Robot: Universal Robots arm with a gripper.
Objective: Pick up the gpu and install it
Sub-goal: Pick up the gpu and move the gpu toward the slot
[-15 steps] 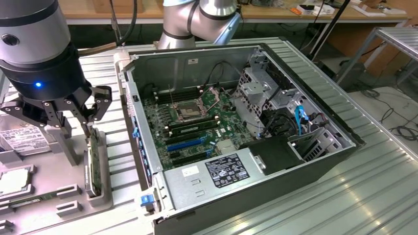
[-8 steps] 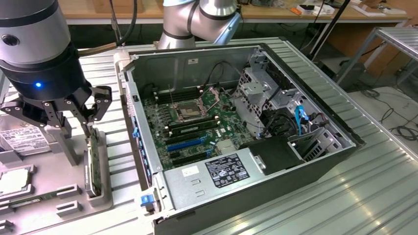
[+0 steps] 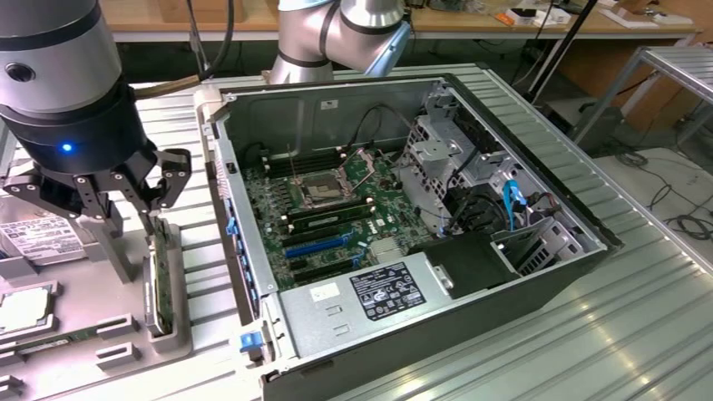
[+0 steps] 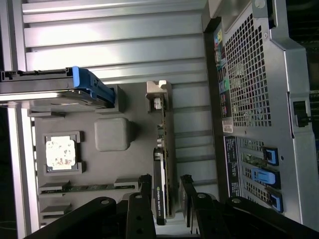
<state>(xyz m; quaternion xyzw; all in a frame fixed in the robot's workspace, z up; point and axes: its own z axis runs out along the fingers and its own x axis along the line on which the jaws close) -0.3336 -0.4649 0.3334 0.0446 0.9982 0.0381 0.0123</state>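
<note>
The gpu (image 3: 159,280) (image 4: 159,191) is a thin dark card with a black face and a silver bracket at one end. It stands on edge in a slot of the grey holder (image 3: 192,334), just beside the case (image 3: 300,109), its long axis parallel to the case wall. The gripper (image 3: 134,205) (image 4: 166,198) hovers above the card, fingers apart, not clamping it.

Ribbed metal table (image 3: 635,334) carries two items directly; the computer case (image 3: 292,117) lies on its side, open face upward, toward the exterior view's right; the grey parts tray (image 3: 120,349) rests flat just beside it, at the exterior view's left.
</note>
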